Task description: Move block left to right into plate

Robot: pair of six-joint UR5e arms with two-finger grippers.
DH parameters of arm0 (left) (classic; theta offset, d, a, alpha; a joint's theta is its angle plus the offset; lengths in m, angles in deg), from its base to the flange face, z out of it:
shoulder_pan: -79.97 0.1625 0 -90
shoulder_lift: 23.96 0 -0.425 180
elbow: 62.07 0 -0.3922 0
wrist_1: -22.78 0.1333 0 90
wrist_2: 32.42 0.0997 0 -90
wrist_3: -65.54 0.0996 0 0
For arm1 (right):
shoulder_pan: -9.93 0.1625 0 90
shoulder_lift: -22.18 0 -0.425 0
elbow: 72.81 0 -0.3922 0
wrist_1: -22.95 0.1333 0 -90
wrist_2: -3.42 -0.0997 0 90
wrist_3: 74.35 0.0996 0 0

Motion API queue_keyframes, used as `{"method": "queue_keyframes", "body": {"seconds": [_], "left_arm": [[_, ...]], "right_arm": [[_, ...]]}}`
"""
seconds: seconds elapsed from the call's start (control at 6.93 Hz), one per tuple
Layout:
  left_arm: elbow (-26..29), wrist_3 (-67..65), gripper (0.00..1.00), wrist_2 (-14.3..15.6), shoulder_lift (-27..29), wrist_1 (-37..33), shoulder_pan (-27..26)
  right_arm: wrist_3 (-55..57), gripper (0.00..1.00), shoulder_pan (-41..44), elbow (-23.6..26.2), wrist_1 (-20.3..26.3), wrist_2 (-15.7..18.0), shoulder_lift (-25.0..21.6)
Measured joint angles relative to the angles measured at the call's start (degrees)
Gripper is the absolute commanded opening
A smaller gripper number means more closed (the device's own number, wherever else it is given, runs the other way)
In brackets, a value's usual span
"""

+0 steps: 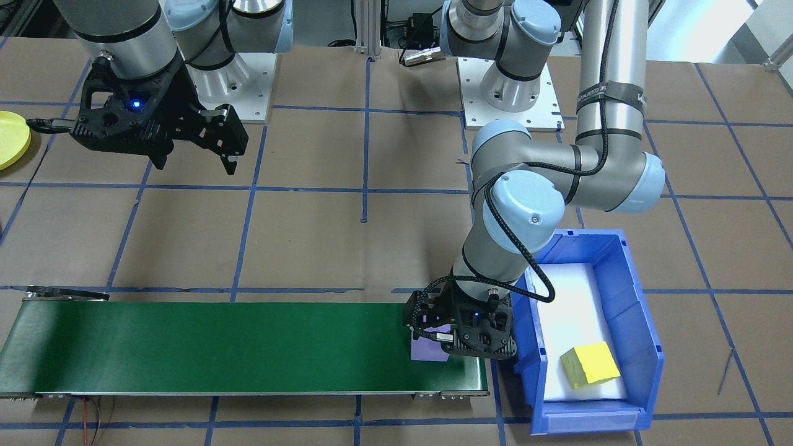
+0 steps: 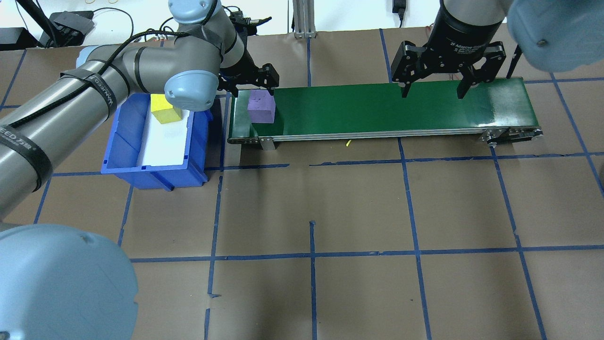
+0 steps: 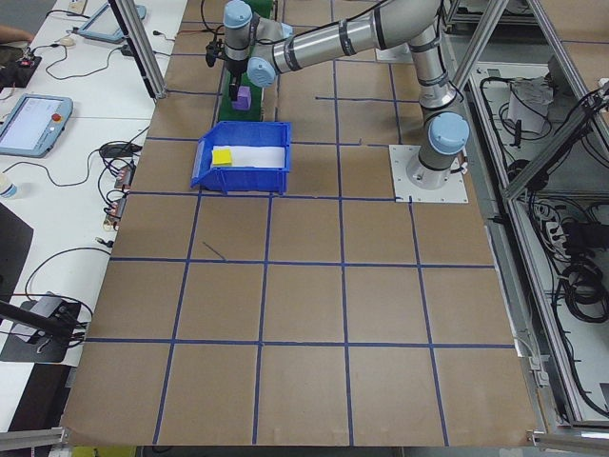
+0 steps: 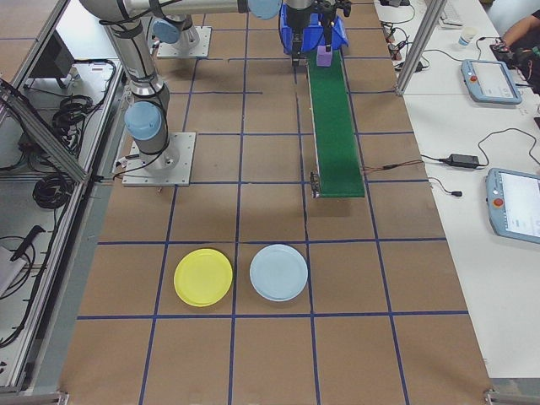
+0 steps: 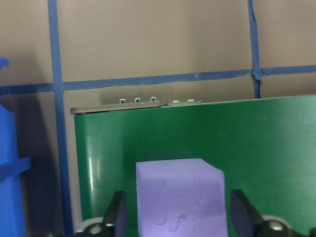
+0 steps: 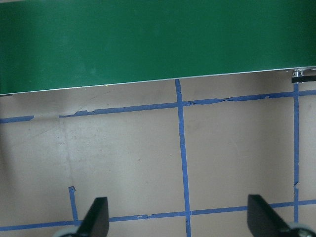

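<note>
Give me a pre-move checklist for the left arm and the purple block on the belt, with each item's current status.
1. Purple block rests on the green conveyor belt, at its end next to the blue bin: ok.
2. Left gripper straddles the block, one jaw on each side: ok.
3. Jaws are clear of the block, with a gap showing on both sides in the left wrist view: ok.
4. Belt ahead of the block is free of other objects: ok.
5. Right gripper waits open near the belt's far end: ok.
6. Yellow plate is on the table, nothing on it: ok.
</note>
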Motion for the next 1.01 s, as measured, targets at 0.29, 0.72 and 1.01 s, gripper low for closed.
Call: {"method": "queue_keyframes", "body": {"seconds": [0.29, 0.72, 1.01], "left_arm": [[0.55, 2.56, 1.0, 1.6, -3.8, -4.22, 2.08], [1.71, 5.56, 1.0, 4.74, -3.75, -8.16, 10.36], [2.09, 8.87, 1.0, 4.84, -1.56, -8.29, 16.43]], "right_arm": [[0.22, 1.0, -0.43, 0.03, 0.09, -0.38, 0.06], [-0.35, 1.0, -3.5, 0.2, 0.38, 0.31, 0.35], [-0.25, 1.0, -10.07, 0.62, 0.92, 0.33, 0.44]]}}
